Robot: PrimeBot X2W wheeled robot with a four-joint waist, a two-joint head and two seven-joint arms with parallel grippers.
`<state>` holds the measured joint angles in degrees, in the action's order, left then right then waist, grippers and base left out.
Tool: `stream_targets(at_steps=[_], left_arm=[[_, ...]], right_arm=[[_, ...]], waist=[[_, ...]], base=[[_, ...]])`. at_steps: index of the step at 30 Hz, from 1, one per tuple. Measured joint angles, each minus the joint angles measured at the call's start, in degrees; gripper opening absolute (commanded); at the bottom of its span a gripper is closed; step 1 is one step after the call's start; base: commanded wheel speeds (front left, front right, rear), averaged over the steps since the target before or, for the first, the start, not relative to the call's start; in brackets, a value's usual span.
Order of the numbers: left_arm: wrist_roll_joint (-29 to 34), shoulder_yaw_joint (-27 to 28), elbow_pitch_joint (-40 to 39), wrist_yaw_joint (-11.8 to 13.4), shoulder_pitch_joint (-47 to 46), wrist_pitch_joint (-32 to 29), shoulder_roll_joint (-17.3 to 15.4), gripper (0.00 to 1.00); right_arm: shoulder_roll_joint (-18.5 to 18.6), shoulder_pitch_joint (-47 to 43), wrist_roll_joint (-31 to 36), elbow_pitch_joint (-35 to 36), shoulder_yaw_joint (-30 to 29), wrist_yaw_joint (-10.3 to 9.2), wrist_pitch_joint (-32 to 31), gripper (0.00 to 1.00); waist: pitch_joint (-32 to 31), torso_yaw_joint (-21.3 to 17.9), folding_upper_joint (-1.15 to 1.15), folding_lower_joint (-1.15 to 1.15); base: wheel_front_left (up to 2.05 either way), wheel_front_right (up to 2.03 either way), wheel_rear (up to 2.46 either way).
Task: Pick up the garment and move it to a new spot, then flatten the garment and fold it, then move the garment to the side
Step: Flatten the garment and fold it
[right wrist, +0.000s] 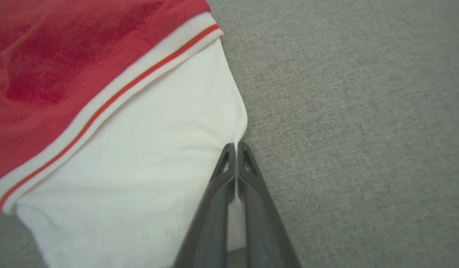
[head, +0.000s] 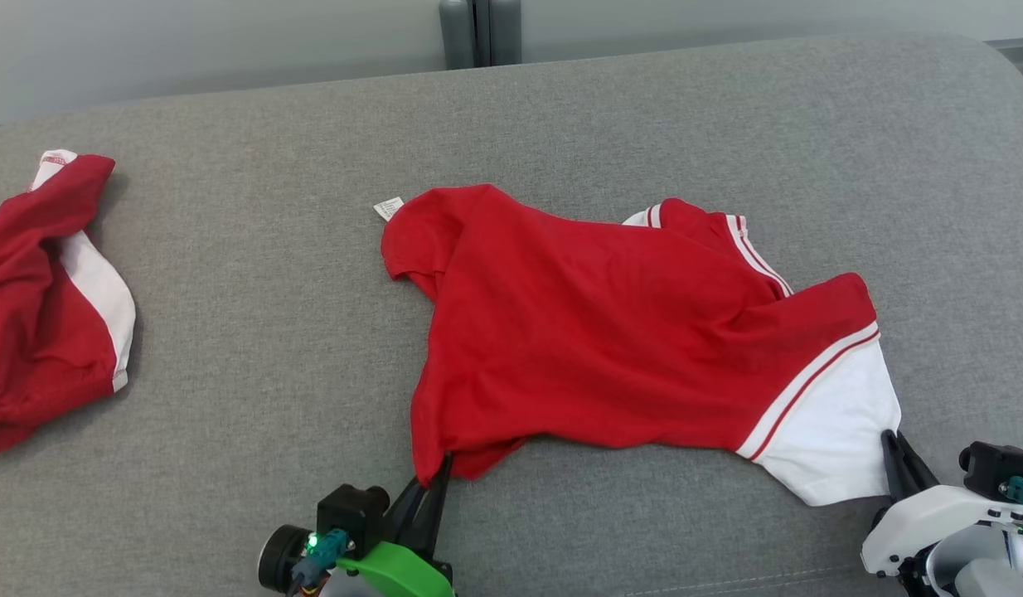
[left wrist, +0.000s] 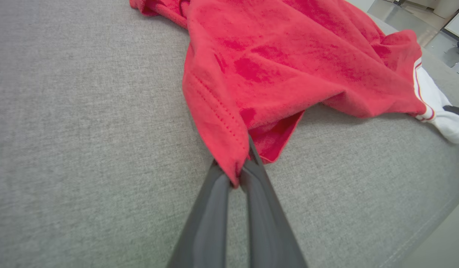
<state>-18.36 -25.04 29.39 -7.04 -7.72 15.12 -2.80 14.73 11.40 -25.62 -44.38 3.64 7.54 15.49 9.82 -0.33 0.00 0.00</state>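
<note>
The garment is a red shirt with white, red-striped trim, spread crumpled across the grey cushion. My left gripper is shut on the garment's red hem corner at its near left, the cloth pinched between the dark fingers. My right gripper is shut on the edge of the white panel at the garment's near right; white cloth shows between its fingers.
A second red and white garment lies bunched at the far left of the grey cushion. The cushion's front seam runs close on the near side of my gripper fingers. A dark post stands behind the cushion's back edge.
</note>
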Motion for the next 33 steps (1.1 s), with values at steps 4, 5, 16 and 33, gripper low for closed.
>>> stream_targets(at_steps=[4,5,16,33], left_arm=[[-0.5,1.5,-3.5,0.5,0.0,0.0,0.0,0.00],[-0.4,1.9,-4.3,0.5,0.0,0.0,0.0,0.00],[1.1,4.4,-8.8,-0.1,-11.0,0.0,-2.6,0.00],[-11.1,-0.9,5.1,-0.4,-67.4,-9.8,-10.0,0.00]], right_arm=[[0.3,-0.8,-1.1,4.8,0.2,-0.02,-0.3,0.00],[0.4,-0.8,-1.1,6.6,0.2,-0.01,-0.3,0.00],[3.4,7.5,-4.0,18.6,1.7,-0.02,-0.5,0.00],[6.6,66.6,-14.9,2.6,1.8,-0.02,-10.3,0.00]], waist=[[-0.4,0.0,0.00,0.00],[-0.5,0.0,0.00,0.00],[-0.1,-0.2,0.00,0.00],[12.6,-0.8,0.00,0.00]], base=[[0.00,0.00,0.00],[0.00,0.00,0.00],[0.00,0.00,0.00],[0.00,0.00,0.00]])
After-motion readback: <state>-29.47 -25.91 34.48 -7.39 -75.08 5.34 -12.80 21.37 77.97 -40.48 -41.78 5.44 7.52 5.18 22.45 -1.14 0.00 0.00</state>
